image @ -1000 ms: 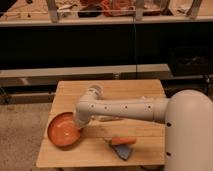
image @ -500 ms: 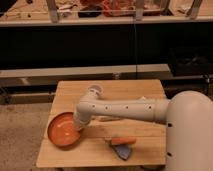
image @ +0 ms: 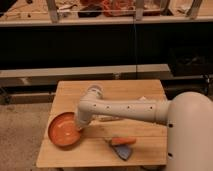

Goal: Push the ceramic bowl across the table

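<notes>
Little has moved since a second ago: bowl and arm sit about where they did, so the push looks stalled or very slow.

Ceramic bowl (image: 64,131): at about 8 o'clock on the table (image: 145,90), its far side close to the 9 o'clock edge. Upright and empty, as far as I can see.

Gripper (image: 79,125): down at the bowl's 3 o'clock rim, claw fingers slightly apart. I cannot tell whether it touches or grips the rim or sits just inside it.

Risks, my judgement:
- More travel toward 9 o'clock could send the bowl off the table, since little wood is left on that side.
- The bowl is shallow. A claw pressing high on the rim could ride over it, or tip the bowl instead of sliding it.
- Contact off the bowl's centre line would spin it, not move it.
- An orange-handled item (image: 122,144) lies near 5 o'clock, and a low forearm sweep could catch it.
</notes>
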`<action>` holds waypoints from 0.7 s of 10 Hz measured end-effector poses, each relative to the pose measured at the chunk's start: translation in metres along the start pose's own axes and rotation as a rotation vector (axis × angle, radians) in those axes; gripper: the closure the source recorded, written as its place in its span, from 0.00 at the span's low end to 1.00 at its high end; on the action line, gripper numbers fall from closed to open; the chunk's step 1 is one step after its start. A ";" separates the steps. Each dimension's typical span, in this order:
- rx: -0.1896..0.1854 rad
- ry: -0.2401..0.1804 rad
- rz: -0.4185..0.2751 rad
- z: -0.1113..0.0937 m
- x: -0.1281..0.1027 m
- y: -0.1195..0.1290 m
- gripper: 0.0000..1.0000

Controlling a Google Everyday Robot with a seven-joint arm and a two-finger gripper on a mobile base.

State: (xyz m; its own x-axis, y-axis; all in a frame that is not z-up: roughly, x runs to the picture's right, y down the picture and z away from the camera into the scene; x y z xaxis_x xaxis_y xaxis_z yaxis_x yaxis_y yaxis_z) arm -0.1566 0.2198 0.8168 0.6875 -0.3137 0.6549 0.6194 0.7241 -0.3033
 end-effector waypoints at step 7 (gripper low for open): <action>-0.002 -0.026 -0.015 0.001 0.003 0.000 0.96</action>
State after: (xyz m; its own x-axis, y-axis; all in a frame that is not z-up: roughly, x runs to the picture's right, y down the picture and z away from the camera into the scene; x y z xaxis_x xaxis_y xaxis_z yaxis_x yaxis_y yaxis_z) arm -0.1546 0.2197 0.8194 0.6679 -0.3082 0.6775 0.6302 0.7184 -0.2945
